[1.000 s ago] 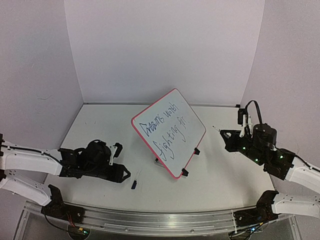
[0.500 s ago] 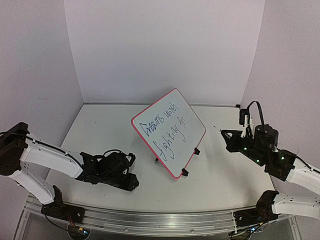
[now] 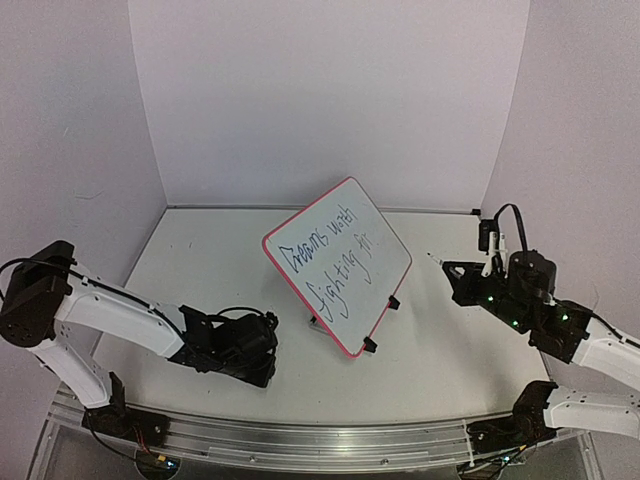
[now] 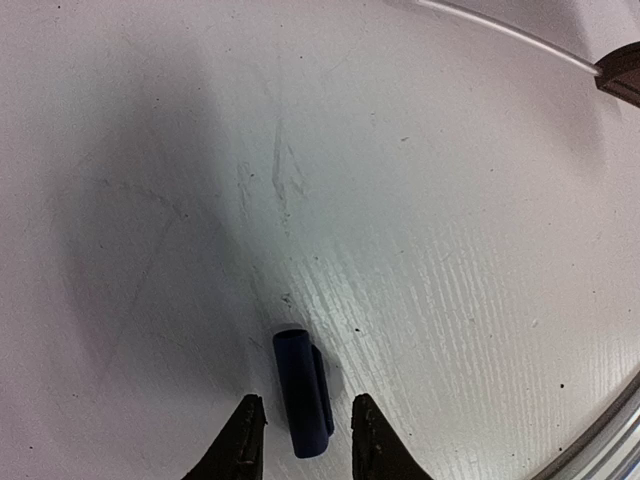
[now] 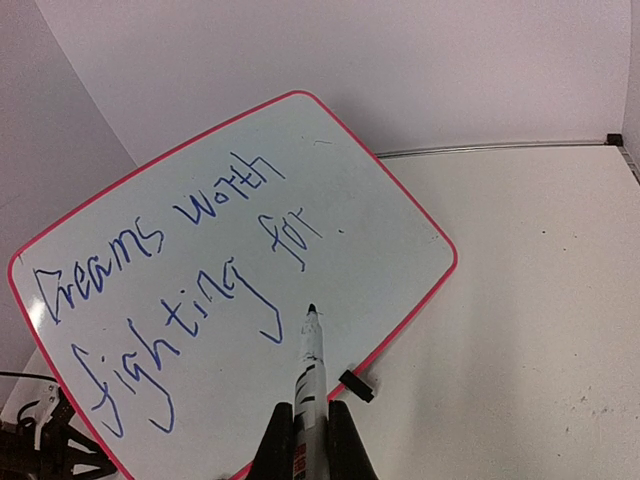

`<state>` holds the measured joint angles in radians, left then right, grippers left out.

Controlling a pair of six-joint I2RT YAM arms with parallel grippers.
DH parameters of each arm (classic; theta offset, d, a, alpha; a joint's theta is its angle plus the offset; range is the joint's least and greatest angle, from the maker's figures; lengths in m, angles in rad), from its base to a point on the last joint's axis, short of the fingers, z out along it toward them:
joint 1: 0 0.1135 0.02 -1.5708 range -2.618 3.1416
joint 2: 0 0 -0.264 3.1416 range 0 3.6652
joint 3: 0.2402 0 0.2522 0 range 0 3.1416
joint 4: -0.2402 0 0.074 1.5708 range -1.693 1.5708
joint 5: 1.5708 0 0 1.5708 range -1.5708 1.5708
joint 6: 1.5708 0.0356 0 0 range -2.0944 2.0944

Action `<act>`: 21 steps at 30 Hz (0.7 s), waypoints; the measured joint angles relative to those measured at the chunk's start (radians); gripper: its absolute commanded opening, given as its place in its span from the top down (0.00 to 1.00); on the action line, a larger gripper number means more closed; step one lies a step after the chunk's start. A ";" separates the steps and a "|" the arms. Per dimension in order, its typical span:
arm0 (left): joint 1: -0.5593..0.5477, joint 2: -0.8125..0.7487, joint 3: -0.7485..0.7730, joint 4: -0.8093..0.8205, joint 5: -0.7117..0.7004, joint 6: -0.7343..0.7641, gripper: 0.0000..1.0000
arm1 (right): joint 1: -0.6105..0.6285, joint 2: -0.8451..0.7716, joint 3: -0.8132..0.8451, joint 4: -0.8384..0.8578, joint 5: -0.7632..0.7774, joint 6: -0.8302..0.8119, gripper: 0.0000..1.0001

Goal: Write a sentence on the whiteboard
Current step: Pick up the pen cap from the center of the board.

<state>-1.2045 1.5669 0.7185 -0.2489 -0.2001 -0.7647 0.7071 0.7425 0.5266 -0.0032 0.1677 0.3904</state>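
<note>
PROPPED AND WRITTEN ON: The whiteboard (image 3: 338,262) is seen tilted on 2 small black clip feet (image 3: 371,345) near the middle of the table (image 3: 440,340), its red-pink rim turned cornerwise to the arms. "Dreams worth fighting for." is written across it in blue, in 2 lines.

The left arm (image 3: 120,312) is bent at the table's left edge and stretched low across the near left part, with its forearm laid almost flat. The left gripper (image 4: 305,445) is pointed down at the surface. In the left wrist view its 2 fingertips (image 4: 243,445) are set apart on either side of a small dark blue cap (image 4: 302,390) lying on the table. A narrow gap is seen on each side, so the cap is bracketed but not clamped.

The right arm (image 3: 590,345) is held raised at the right, well apart from the board. The right gripper (image 5: 311,440) is closed on a white marker (image 5: 310,360), whose dark tip is aimed at the board without touching it.
</note>
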 measured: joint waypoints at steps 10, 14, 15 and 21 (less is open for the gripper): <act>-0.053 0.045 0.043 -0.094 -0.059 -0.001 0.81 | 0.000 -0.008 -0.002 0.000 0.000 0.003 1.00; -0.058 0.062 0.058 -0.095 -0.068 0.007 0.94 | 0.000 -0.008 -0.002 0.000 0.000 0.003 1.00; -0.058 0.064 0.062 -0.095 -0.068 0.005 0.95 | 0.000 -0.008 -0.002 0.000 0.000 0.003 1.00; -0.061 0.060 0.071 -0.118 -0.094 -0.017 1.00 | 0.000 -0.006 0.011 -0.053 0.000 0.003 1.00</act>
<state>-1.2655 1.6272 0.7898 -0.3672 -0.2939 -0.7815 0.7071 0.7364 0.5373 -0.0566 0.1680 0.3939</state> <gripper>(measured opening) 0.080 0.068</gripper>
